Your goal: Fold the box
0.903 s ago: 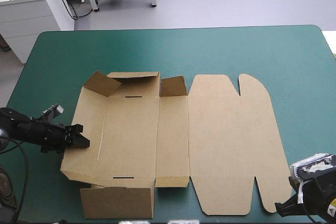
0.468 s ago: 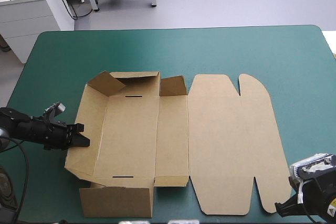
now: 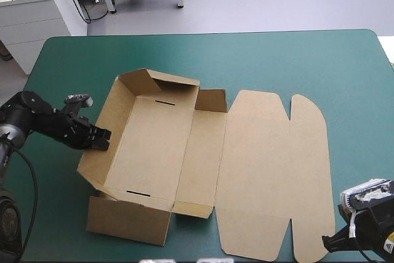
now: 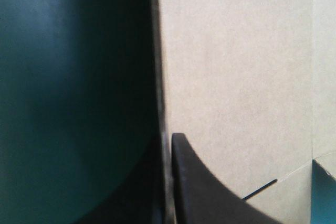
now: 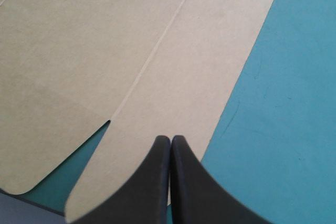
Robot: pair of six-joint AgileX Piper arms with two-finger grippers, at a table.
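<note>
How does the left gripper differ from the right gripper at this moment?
The left gripper is shut on the raised left wall of the box; the right gripper is shut on nothing. The left gripper is at the tray part, the right gripper by the near corner of the flat lid. Both are shut.

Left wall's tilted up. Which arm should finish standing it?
Left. The left gripper is shut on the box at its raised left wall, one finger on each side. The right gripper is shut and empty over the flat lid at its near corner, far from that wall.
</note>
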